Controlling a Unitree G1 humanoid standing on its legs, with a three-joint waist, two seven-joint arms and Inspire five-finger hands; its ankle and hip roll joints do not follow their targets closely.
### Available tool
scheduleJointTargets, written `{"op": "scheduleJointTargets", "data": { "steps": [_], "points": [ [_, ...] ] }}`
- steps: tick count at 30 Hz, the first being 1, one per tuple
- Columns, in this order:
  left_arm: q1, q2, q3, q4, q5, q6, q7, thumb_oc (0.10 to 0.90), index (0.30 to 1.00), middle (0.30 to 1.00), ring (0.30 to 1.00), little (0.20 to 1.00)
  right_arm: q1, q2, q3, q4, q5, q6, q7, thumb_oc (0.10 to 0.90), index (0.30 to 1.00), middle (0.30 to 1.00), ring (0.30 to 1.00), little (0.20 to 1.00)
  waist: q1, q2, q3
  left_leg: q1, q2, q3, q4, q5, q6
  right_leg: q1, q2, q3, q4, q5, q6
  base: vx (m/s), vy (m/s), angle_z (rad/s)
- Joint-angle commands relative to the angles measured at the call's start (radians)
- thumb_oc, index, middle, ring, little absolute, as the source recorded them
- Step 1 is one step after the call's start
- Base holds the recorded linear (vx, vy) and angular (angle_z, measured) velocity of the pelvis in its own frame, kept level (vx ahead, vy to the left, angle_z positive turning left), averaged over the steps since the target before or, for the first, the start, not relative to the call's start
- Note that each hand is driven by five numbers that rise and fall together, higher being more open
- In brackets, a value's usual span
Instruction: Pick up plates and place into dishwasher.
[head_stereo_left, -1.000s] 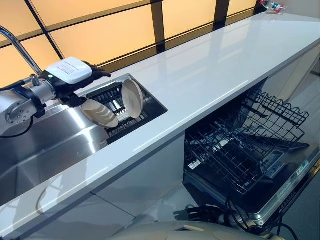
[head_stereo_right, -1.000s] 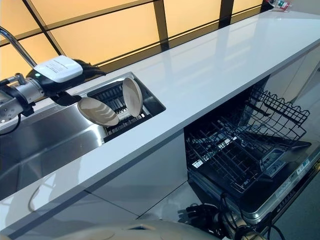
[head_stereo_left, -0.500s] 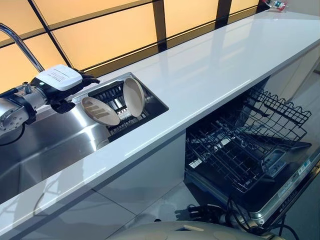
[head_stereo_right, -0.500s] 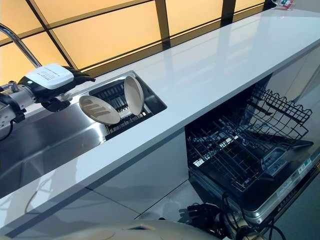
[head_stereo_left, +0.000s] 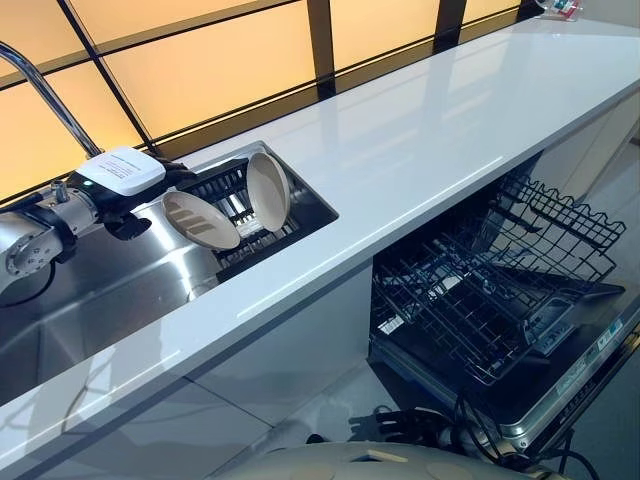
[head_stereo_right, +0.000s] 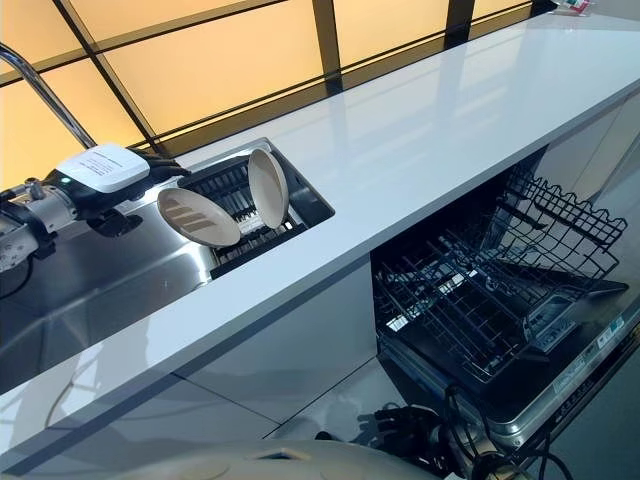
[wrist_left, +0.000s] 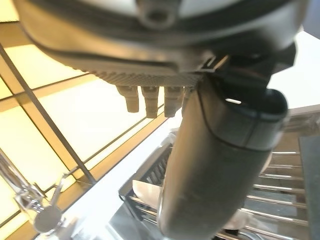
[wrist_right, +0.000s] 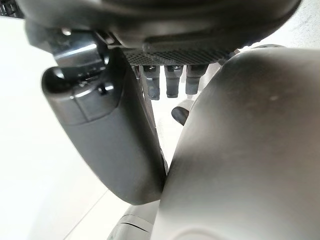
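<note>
Two round beige plates, a near plate (head_stereo_left: 201, 219) tilted flat-ish and a far plate (head_stereo_left: 268, 192) upright, sit in the black wire rack (head_stereo_left: 232, 190) in the steel sink (head_stereo_left: 120, 290). Left hand (head_stereo_left: 140, 185) just beside them, fingers loosely uncurled, empty. Glossy white counter (head_stereo_left: 420, 140); dishwasher (head_stereo_left: 490, 290) open, wire baskets out.

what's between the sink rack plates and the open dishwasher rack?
Bare white countertop and the cabinet front below it; nothing stands on that stretch between the plates and the dishwasher rack, as the left eye view shows.
</note>
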Motion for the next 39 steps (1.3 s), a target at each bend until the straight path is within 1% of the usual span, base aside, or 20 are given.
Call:
{"op": "scheduleJointTargets", "data": {
  "steps": [1, 7, 11, 13, 15, 22, 26, 30, 34, 39],
  "points": [
    [-0.080, 0.038, 0.197, 0.098, -0.031, 0.050, 0.064, 0.800, 0.900, 0.900, 0.900, 0.900, 0.060, 0.005, 0.024, -0.024, -0.028, -0.015, 0.014, 0.800, 0.900, 0.900, 0.900, 0.900, -0.021, -0.032, 0.003, 0.044, -0.096, 0.079, 0.007, -0.107, 0.076, 0.009, 0.002, 0.036, 0.005, -0.005, 0.050, 0.00, 0.000, 0.00],
    [-0.052, 0.007, 0.208, 0.102, -0.012, 0.060, 0.078, 0.800, 0.900, 0.900, 0.900, 0.900, 0.062, 0.001, 0.015, -0.026, -0.030, -0.018, 0.012, 0.800, 0.900, 0.900, 0.900, 0.900, -0.027, -0.037, 0.009, 0.046, -0.095, 0.083, 0.007, -0.109, 0.077, 0.008, 0.003, 0.044, 0.005, -0.003, 0.051, 0.00, 0.000, 0.00],
    [-0.030, -0.024, 0.213, 0.103, 0.002, 0.069, 0.114, 0.800, 0.900, 0.900, 0.900, 0.900, 0.063, -0.004, 0.008, -0.024, -0.033, -0.020, 0.008, 0.800, 0.900, 0.900, 0.900, 0.900, -0.032, -0.041, 0.014, 0.046, -0.094, 0.086, 0.007, -0.109, 0.078, 0.006, 0.003, 0.051, 0.005, -0.001, 0.051, 0.01, 0.035, -0.02],
    [-0.025, -0.039, 0.213, 0.114, 0.025, 0.066, 0.124, 0.800, 0.900, 0.900, 0.900, 0.900, 0.065, -0.006, 0.006, -0.026, -0.040, -0.021, 0.005, 0.800, 0.900, 0.900, 0.900, 0.900, -0.035, -0.042, 0.015, 0.048, -0.094, 0.088, 0.007, -0.111, 0.079, 0.006, 0.004, 0.054, 0.005, -0.001, 0.051, 0.01, 0.038, -0.04],
    [-0.008, -0.062, 0.210, 0.123, 0.057, 0.077, 0.139, 0.800, 0.900, 0.900, 0.900, 0.900, 0.067, -0.009, 0.004, -0.026, -0.040, -0.023, 0.004, 0.800, 0.900, 0.900, 0.900, 0.900, -0.039, -0.046, 0.019, 0.049, -0.094, 0.090, 0.007, -0.112, 0.080, 0.005, 0.004, 0.058, 0.005, 0.000, 0.052, 0.01, 0.037, -0.03],
    [0.021, -0.076, 0.216, 0.130, 0.099, 0.081, 0.133, 0.800, 0.900, 0.900, 0.900, 0.900, 0.072, -0.020, -0.006, -0.050, -0.040, -0.010, 0.004, 0.800, 0.900, 0.900, 0.900, 0.900, -0.047, -0.047, 0.029, 0.052, -0.093, 0.101, 0.007, -0.113, 0.084, 0.004, 0.001, 0.067, 0.005, 0.005, 0.054, 0.01, 0.032, -0.02],
    [0.023, -0.087, 0.202, 0.114, 0.122, 0.102, 0.121, 0.800, 0.900, 0.900, 0.900, 0.900, 0.070, -0.023, -0.014, -0.048, -0.041, -0.013, 0.000, 0.800, 0.900, 0.900, 0.900, 0.900, -0.050, -0.045, 0.037, 0.053, -0.096, 0.101, 0.007, -0.113, 0.085, 0.003, -0.002, 0.071, 0.005, 0.008, 0.055, 0.01, 0.041, -0.05],
    [0.022, -0.095, 0.193, 0.132, 0.163, 0.103, 0.138, 0.800, 0.900, 0.900, 0.900, 0.900, 0.075, -0.033, -0.019, -0.053, -0.040, -0.014, -0.004, 0.800, 0.900, 0.900, 0.900, 0.900, -0.057, -0.043, 0.045, 0.052, -0.097, 0.104, 0.007, -0.114, 0.086, 0.001, -0.003, 0.075, 0.005, 0.011, 0.056, 0.01, 0.049, -0.03],
    [0.015, -0.101, 0.182, 0.142, 0.195, 0.119, 0.144, 0.800, 0.900, 0.900, 0.900, 0.900, 0.078, -0.043, -0.027, -0.056, -0.043, -0.014, -0.004, 0.800, 0.900, 0.900, 0.900, 0.900, -0.063, -0.044, 0.051, 0.051, -0.097, 0.108, 0.007, -0.115, 0.087, -0.004, -0.004, 0.080, 0.005, 0.013, 0.058, 0.01, 0.041, -0.01],
    [-0.002, -0.109, 0.160, 0.153, 0.247, 0.149, 0.187, 0.800, 0.900, 0.900, 0.900, 0.900, 0.078, -0.056, -0.031, -0.059, -0.044, -0.018, -0.009, 0.800, 0.900, 0.900, 0.900, 0.900, -0.072, -0.044, 0.061, 0.048, -0.097, 0.112, 0.007, -0.115, 0.088, -0.011, -0.004, 0.088, 0.005, 0.016, 0.059, 0.00, 0.033, -0.01]
  ]
}}
